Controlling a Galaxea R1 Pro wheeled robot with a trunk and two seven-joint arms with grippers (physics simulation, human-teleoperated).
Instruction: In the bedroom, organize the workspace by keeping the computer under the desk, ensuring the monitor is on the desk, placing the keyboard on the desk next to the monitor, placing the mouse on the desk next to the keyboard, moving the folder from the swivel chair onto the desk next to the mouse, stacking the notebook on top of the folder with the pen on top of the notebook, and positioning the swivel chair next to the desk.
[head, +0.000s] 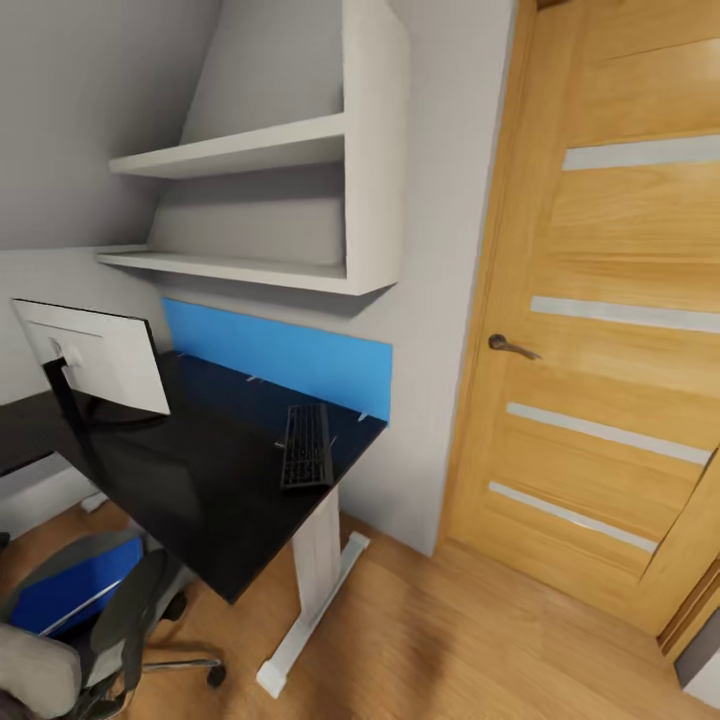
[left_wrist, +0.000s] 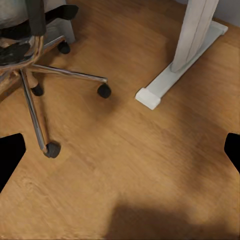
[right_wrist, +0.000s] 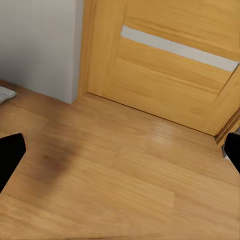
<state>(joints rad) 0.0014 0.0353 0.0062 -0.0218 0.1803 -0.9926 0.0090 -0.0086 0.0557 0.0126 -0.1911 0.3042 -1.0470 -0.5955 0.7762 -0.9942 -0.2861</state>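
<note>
The desk (head: 200, 490) has a glossy black top and a blue back panel. The monitor (head: 95, 355) stands on its left part with its pale back toward me. The keyboard (head: 307, 445) lies near the desk's right end. At lower left, beside the desk, the swivel chair (head: 125, 610) carries the blue folder (head: 70, 590) on its seat. Its chrome base (left_wrist: 35, 75) shows in the left wrist view. My left gripper (left_wrist: 120, 155) and right gripper (right_wrist: 120, 155) both hang open over bare floor, holding nothing. Mouse, notebook and pen are out of view; the computer shows in part behind the chair.
White wall shelves (head: 300, 150) hang above the desk. A wooden door (head: 610, 330) with a lever handle stands at the right. The desk's white leg (left_wrist: 192, 40) and foot rest on the plank floor (right_wrist: 125, 165) near the chair's castors (left_wrist: 104, 90).
</note>
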